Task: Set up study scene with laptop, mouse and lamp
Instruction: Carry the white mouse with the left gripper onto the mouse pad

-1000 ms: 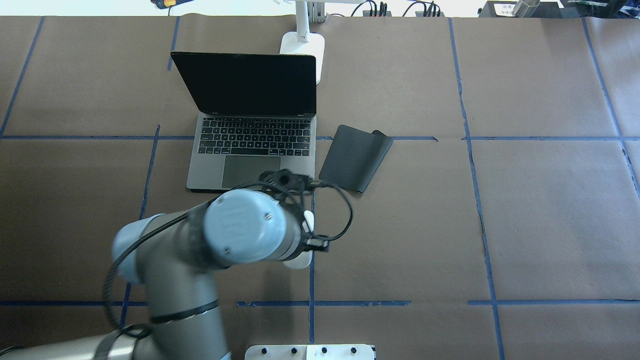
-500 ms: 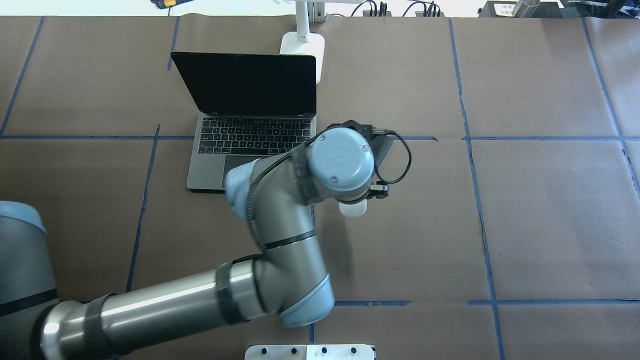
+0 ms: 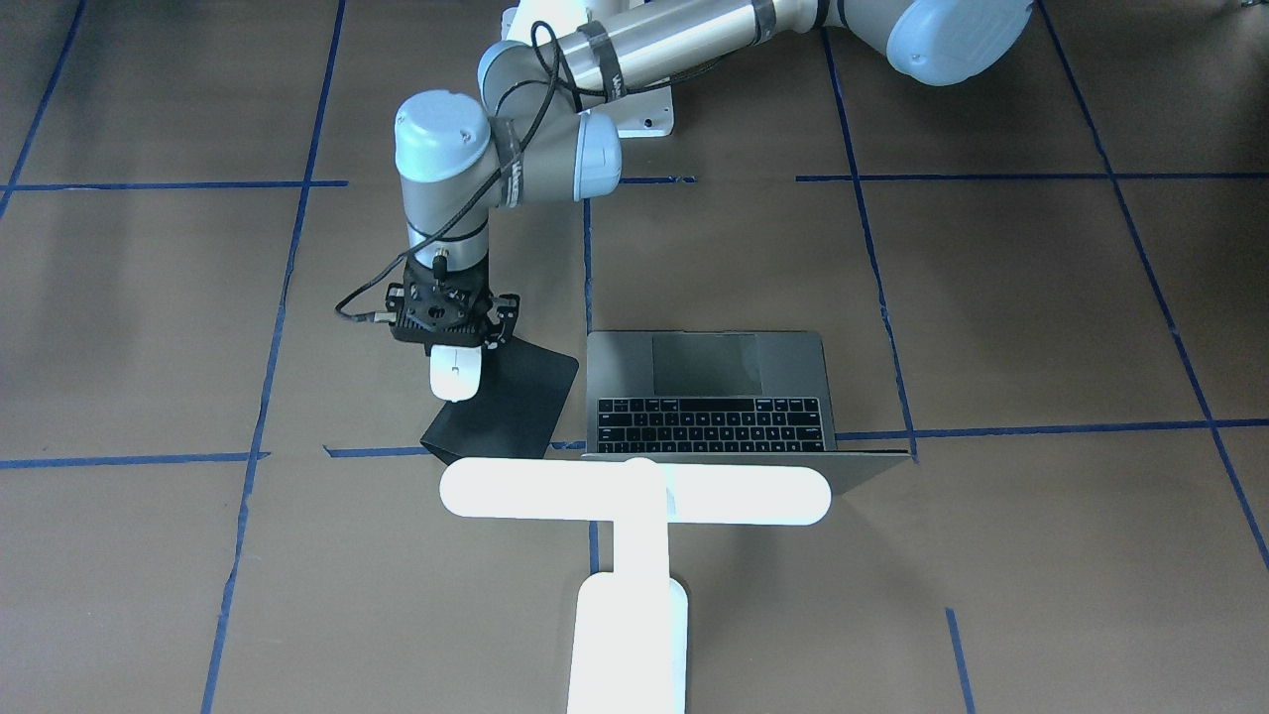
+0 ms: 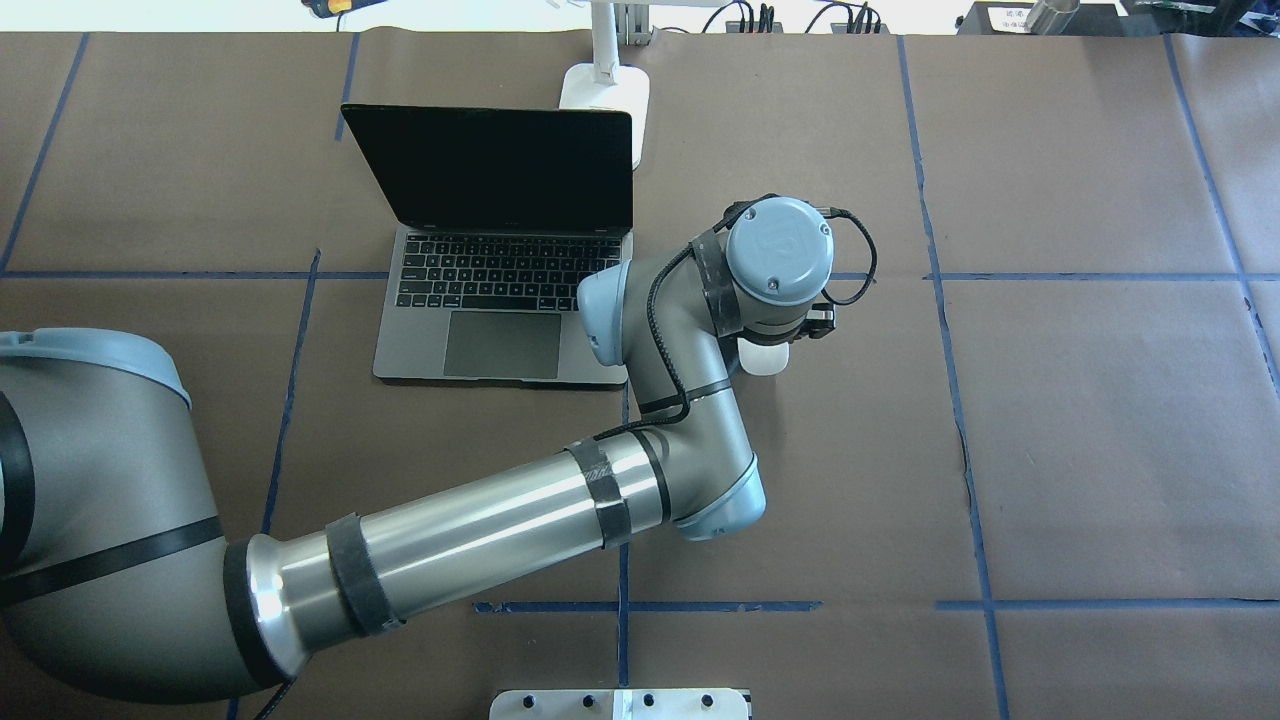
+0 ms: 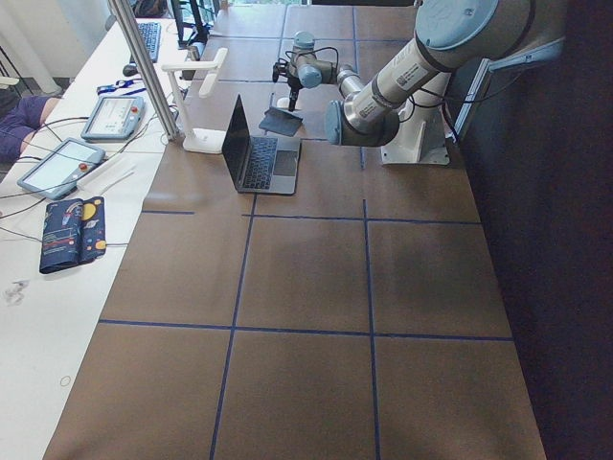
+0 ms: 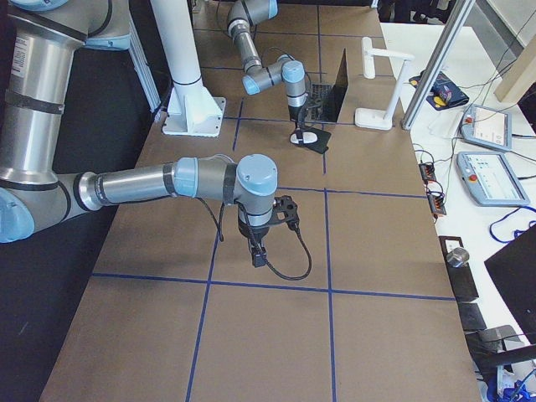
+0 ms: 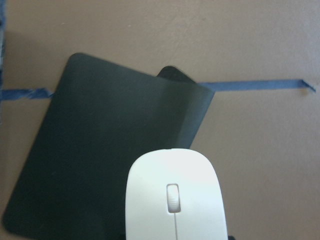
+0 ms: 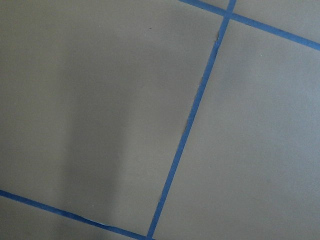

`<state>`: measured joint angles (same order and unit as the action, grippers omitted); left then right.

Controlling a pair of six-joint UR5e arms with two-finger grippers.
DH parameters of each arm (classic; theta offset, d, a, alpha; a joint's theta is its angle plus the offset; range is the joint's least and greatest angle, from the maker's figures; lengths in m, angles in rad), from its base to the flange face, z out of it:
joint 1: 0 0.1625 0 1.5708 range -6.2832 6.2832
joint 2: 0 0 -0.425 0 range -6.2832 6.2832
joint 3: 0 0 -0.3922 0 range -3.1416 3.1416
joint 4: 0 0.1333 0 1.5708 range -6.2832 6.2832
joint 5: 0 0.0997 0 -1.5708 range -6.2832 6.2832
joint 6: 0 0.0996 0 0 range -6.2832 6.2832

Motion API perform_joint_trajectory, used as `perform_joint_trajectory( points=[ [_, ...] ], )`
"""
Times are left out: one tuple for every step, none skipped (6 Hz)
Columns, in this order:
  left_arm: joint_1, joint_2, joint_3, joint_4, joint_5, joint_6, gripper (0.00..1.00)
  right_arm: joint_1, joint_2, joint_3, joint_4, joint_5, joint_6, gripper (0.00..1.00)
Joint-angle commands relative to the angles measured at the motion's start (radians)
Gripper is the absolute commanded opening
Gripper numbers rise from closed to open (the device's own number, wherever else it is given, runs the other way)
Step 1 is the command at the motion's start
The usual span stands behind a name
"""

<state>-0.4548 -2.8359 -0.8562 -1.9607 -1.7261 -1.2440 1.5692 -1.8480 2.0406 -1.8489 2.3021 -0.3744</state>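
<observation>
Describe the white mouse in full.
The small glossy white oval computer mouse has a smooth plastic-looking shell, a grey scroll wheel and a thin centre line. It sits top up, held by the left arm's tool, over the edge of the black rectangular mouse pad. Whether it touches the pad is unclear.

Overhead, the left arm (image 4: 778, 260) covers most of the mouse (image 4: 763, 361), only a white sliver pokes out. The lamp (image 4: 604, 90) gets its head chopped by the top edge. The right gripper (image 6: 259, 258) is open and empty.
</observation>
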Motion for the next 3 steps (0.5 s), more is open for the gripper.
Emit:
perform_joint_trajectory(
  points=[
    [-0.027,-0.02,0.084,-0.027,-0.047,0.006,0.1,0.0,0.001,-0.017,0.0,0.0,-0.003,1.0],
    [-0.039,-0.019,0.088,-0.027,-0.065,0.006,0.3,0.0,0.003,-0.022,0.002,0.0,-0.004,1.0],
    [-0.042,-0.019,0.092,-0.027,-0.066,0.023,0.97,0.0,0.004,-0.022,0.0,0.002,-0.004,1.0]
  ],
)
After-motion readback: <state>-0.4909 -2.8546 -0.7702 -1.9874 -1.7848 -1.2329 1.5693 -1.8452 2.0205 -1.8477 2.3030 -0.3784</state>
